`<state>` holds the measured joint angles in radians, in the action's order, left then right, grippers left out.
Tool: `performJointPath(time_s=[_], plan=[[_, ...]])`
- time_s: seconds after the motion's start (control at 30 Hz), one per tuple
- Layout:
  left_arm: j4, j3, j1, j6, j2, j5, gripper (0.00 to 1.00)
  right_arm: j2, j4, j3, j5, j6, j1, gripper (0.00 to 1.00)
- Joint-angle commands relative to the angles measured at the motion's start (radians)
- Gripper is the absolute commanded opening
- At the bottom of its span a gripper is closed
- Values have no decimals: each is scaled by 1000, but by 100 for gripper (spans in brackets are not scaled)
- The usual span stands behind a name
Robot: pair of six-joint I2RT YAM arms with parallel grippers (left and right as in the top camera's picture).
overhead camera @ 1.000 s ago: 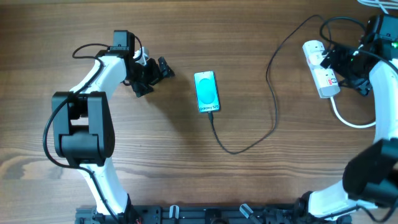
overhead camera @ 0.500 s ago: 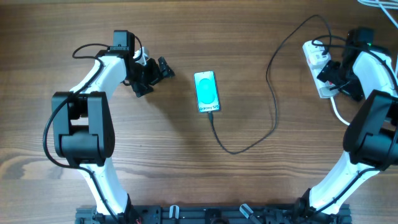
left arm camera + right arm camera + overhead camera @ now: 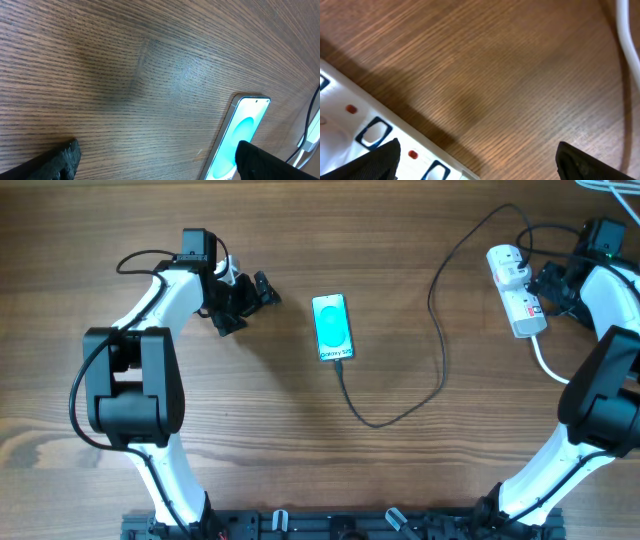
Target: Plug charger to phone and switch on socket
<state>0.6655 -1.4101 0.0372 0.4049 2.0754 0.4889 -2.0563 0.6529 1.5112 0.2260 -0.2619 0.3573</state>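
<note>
- While the phone [image 3: 333, 328] lies flat, screen up, in the middle of the table [image 3: 300, 475], the overhead view shows the charger [image 3: 441, 350] leaving its lower edge. The cable loops out and climbs to the socket [image 3: 517, 298] at the far right. The connector looks seated, but it is too small to be sure.
- Overhead: the left gripper [image 3: 248, 304] rests well apart from the phone, off to its left. I judge it is parked there because it has no job at the socket.
- Overhead: the right gripper [image 3: 553, 282] sits just beside the socket's right flank, placed for the switch, I reckon. Whether it touches, I cannot tell.
- Count from above: one phone, one charger, one socket, two arms.
- Left wrist view: the fingers are spread wide and released, with only tabletop between them. The phone's lit screen lies ahead, lower right.
- Right wrist view: the jaws are likewise released and empty. The socket's white face fills the lower-left corner, with two red switch marks [image 3: 351, 108] showing. One thick white lead [image 3: 626, 55] runs down the right edge.
- Whether the switch is on or off cannot be read.
</note>
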Motion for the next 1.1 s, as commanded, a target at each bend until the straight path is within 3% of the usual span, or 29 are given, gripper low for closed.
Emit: performJointPath(time_s=[0.0,0.67,1.07], plan=[[4,10,-7,-5,12,-15,100,-16,-17,-2,-29,27,2,100],[4,10,-7,-5,12,-15,100,-16,-140,-106,-71,46,2,100],[4,10,-7,-5,12,-15,100,-16,-224,-106,-105,-60,35,100]])
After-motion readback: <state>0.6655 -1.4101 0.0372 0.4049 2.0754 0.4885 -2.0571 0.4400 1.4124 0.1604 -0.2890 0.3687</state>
